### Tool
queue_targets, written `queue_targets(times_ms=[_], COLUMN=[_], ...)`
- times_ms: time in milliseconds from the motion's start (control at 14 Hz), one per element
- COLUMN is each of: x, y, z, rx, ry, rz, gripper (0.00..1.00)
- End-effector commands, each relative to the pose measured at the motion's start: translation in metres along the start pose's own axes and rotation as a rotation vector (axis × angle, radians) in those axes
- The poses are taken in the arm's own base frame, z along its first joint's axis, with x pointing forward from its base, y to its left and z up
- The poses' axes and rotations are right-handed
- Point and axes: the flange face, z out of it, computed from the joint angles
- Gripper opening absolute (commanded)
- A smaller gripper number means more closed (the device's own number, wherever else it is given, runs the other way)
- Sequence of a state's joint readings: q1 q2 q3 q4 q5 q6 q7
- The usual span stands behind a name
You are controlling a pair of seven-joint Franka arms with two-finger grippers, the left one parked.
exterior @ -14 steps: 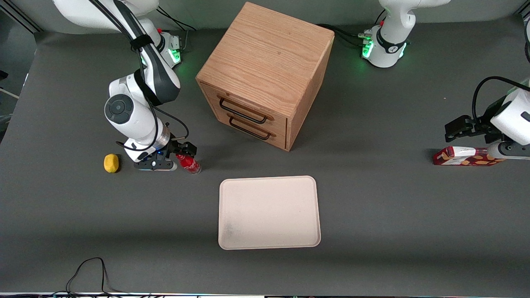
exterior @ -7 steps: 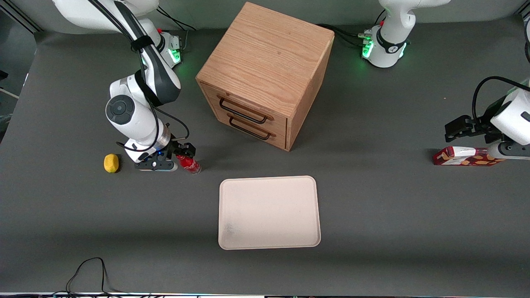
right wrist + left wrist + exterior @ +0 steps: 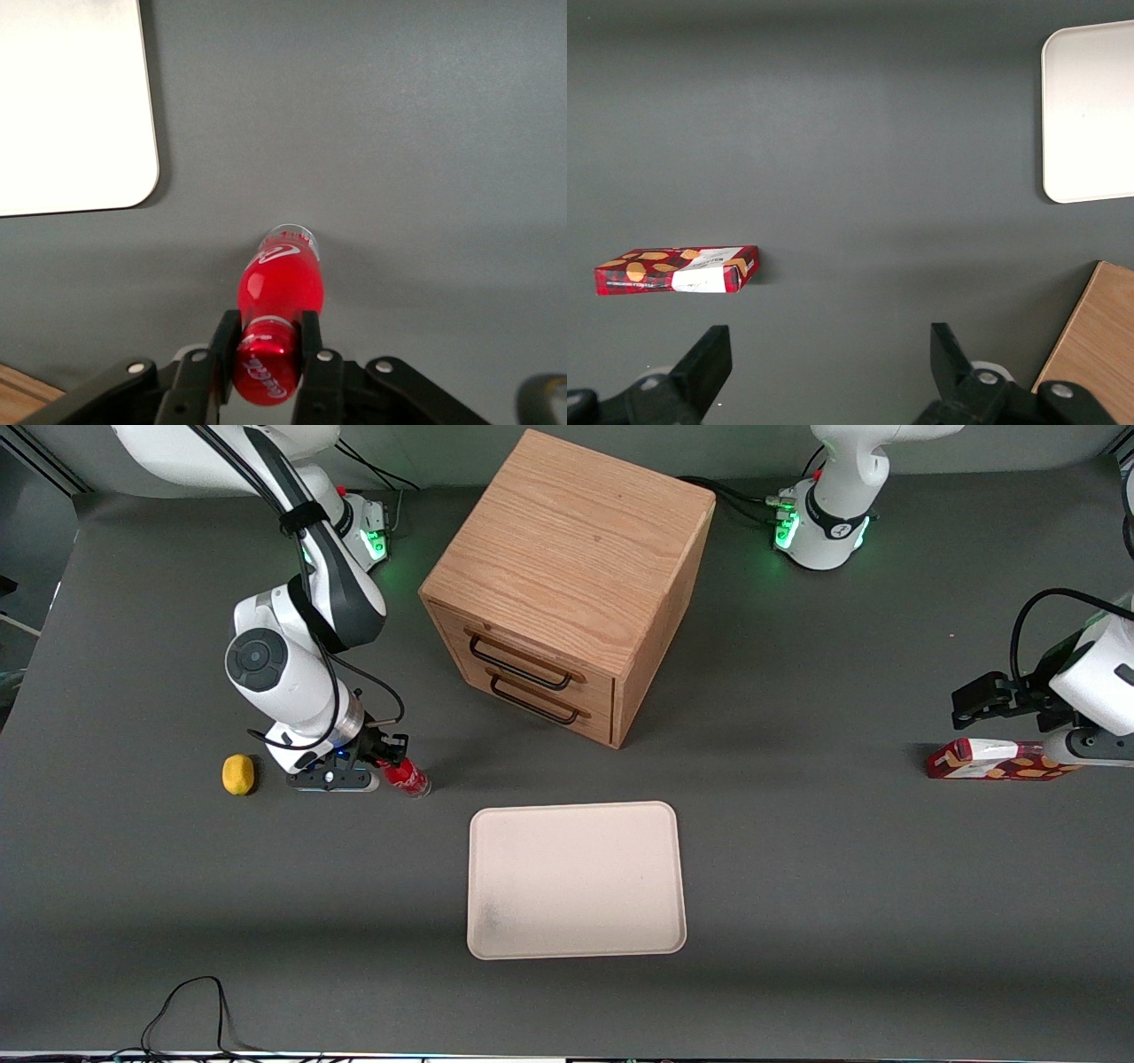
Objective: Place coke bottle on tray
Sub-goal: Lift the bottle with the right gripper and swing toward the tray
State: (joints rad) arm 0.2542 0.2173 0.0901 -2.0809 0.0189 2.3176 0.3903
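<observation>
The coke bottle (image 3: 407,778) is small and red with a red cap, standing on the dark table near the working arm. My gripper (image 3: 390,755) is at its top, with the black fingers shut on the cap. In the right wrist view the bottle (image 3: 279,292) stands upright on the table, its cap gripped between the fingers (image 3: 312,341), and my gripper (image 3: 267,341) is shut on it. The cream tray (image 3: 576,880) lies flat, nearer to the front camera than the bottle; its corner (image 3: 80,115) also shows in the right wrist view.
A yellow lemon (image 3: 237,773) lies beside the gripper, toward the working arm's end. The wooden drawer cabinet (image 3: 567,584) stands farther from the front camera than the tray. A red-and-orange carton (image 3: 997,760) lies toward the parked arm's end.
The fingers have closed in on the bottle's cap. The bottle and the arm have hardly shifted.
</observation>
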Motion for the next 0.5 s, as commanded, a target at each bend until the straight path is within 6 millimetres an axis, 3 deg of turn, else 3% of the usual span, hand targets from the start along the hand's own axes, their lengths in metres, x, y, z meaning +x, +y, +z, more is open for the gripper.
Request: queue_targets(times_ms=[0, 143, 429], x=[0.008, 0.012, 0.035], y=[-0.005, -0.006, -0.003], z=[-0.021, -0.053, -0.145], rx=[0.006, -0.008, -0.022], ry=[0.033, -0.003, -0.034], rz=[0.0, 0.035, 0.059], gripper=[0.0, 0.0, 0.0])
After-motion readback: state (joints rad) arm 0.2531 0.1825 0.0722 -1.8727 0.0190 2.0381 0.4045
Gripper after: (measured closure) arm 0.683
